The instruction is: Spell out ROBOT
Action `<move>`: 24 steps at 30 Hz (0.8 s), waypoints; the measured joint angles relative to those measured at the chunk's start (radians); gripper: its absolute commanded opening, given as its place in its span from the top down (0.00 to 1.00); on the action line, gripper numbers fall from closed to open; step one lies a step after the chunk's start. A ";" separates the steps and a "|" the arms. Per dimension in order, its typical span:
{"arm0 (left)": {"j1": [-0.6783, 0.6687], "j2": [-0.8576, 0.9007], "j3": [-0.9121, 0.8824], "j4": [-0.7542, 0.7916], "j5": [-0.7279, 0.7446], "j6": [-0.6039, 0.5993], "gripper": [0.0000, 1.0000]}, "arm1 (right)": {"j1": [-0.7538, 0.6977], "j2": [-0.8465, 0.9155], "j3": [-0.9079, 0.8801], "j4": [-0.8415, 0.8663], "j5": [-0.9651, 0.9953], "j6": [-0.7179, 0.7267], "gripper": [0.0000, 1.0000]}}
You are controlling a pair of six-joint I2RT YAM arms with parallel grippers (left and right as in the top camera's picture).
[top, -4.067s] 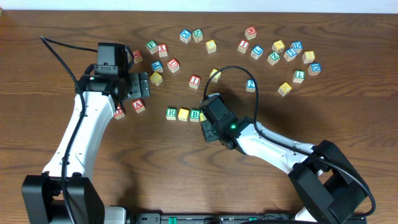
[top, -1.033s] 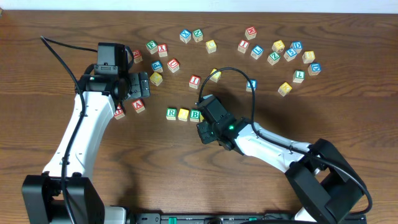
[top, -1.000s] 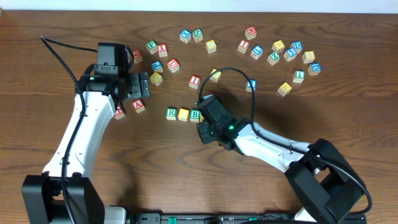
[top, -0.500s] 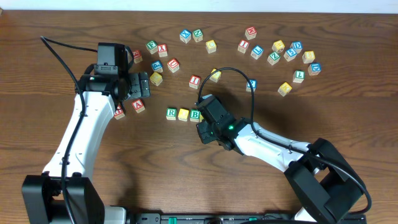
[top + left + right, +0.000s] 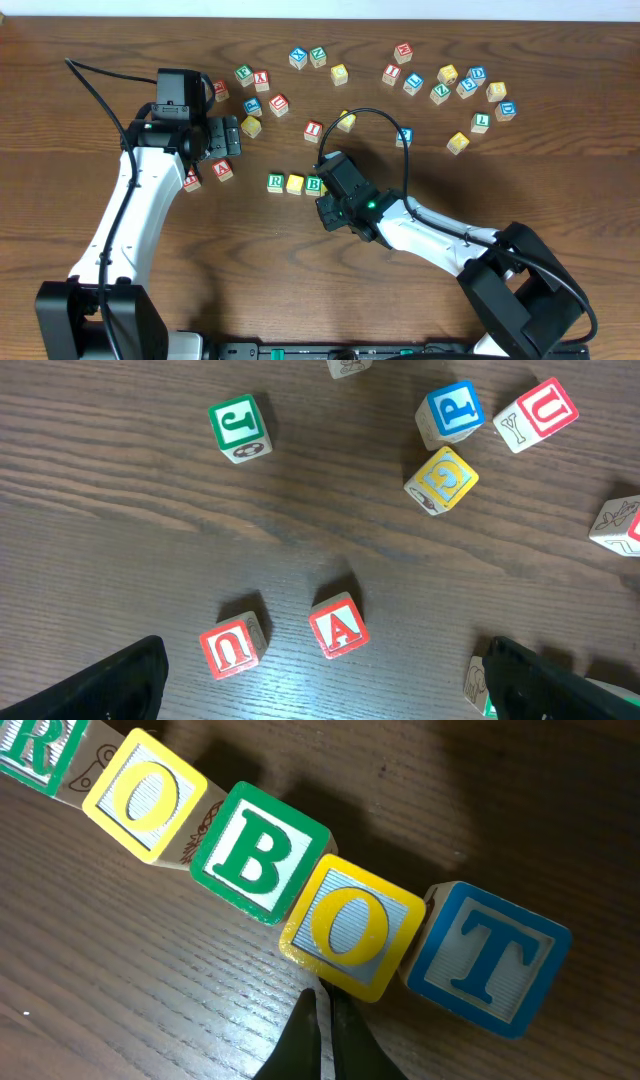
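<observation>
In the right wrist view a row of blocks reads R [image 5: 25,750], yellow O [image 5: 145,798], green B [image 5: 258,852], yellow O [image 5: 350,928], blue T [image 5: 487,960]. My right gripper [image 5: 325,1005] is shut and empty, its tips touching the near edge of the second O. From overhead the row starts at R [image 5: 276,182], then O [image 5: 295,183] and B [image 5: 314,184]; the last two blocks are hidden under my right gripper [image 5: 330,200]. My left gripper [image 5: 320,690] is open and empty above red blocks U [image 5: 232,646] and A [image 5: 337,626].
Loose letter blocks lie scattered across the far half of the table, from a green one [image 5: 243,73] to a cluster at the far right [image 5: 476,75]. The left wrist view shows a green J [image 5: 240,426], blue P [image 5: 451,412] and yellow block [image 5: 441,478].
The right gripper has shifted slightly left toward the row over the last seconds; in the last second nothing visibly moves. The left arm has not moved.
</observation>
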 measured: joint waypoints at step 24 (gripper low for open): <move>0.000 0.000 0.000 0.000 0.000 0.000 0.01 | 0.000 0.000 0.000 0.004 0.014 -0.015 0.99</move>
